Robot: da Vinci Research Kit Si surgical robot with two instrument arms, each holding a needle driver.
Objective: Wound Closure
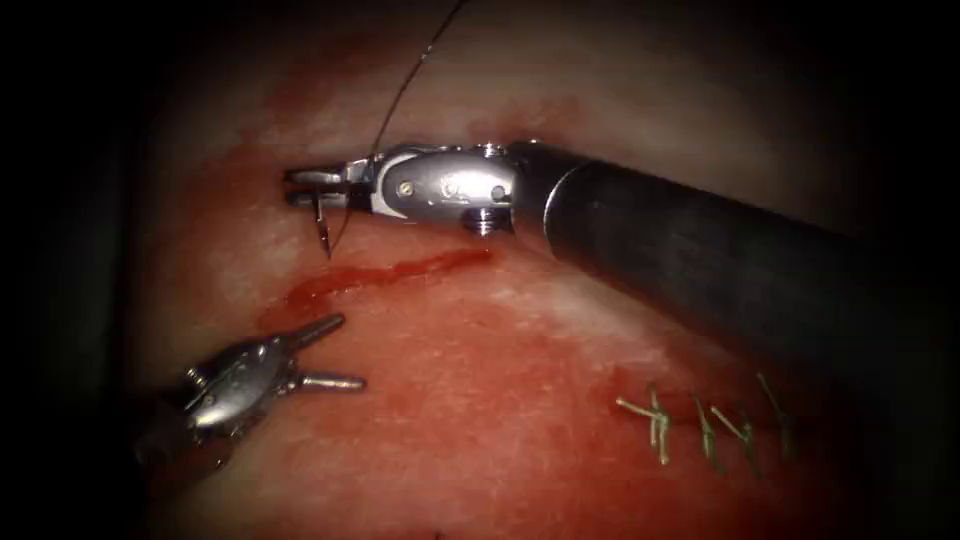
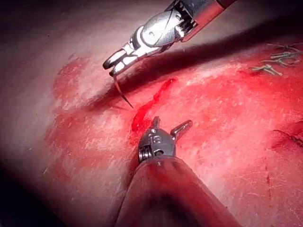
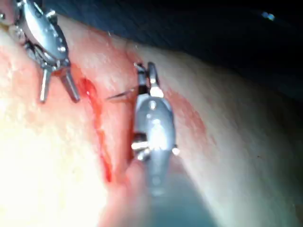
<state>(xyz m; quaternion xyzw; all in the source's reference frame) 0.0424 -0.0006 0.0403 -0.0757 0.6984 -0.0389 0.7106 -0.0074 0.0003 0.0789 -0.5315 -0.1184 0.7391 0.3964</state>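
Nearest the endoscope, the right tool (image 1: 300,188) reaches in from the right, its jaws pinched on the needle (image 1: 322,225) near its blunt end. From there the point hangs down free, just above the cut (image 1: 385,272), not in the tissue (image 1: 520,340). Thread (image 1: 400,95) trails up and away. Below the cut, the left tool (image 1: 335,352) hovers with jaws spread, holding nothing. Green stitches (image 1: 700,420) lie well to the right. By the look of it, a bite is being lined up; it calls for the point squared to the cut's edge.
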